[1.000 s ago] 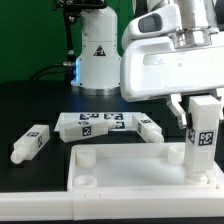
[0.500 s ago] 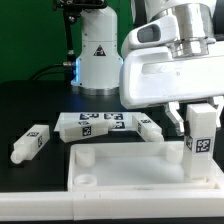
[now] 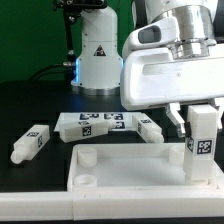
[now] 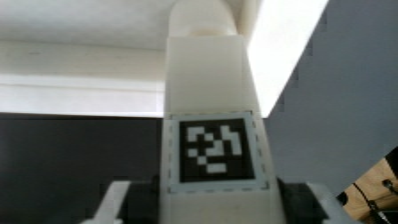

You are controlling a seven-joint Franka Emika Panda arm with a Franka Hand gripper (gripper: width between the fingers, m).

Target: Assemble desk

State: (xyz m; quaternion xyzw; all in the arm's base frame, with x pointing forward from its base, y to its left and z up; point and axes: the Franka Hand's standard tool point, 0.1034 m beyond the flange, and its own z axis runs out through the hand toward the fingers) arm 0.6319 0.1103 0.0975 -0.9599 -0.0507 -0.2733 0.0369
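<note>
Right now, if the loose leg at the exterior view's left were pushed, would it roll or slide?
Probably slide: the leg looks square-sectioned and lies flat on the table, so rolling seems unlikely. It looks like rigid plastic, so likely stiff.

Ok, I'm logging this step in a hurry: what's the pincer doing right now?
Pincer: closed on a desk leg, holding it upright at a corner of the panel.

The wide middle of the panel (image 3: 130,165) lies bare. At right, the upright leg (image 3: 204,148) and the gripper (image 3: 200,118) holding it block the way. A loose leg (image 3: 30,143) lies at lower left.
</note>
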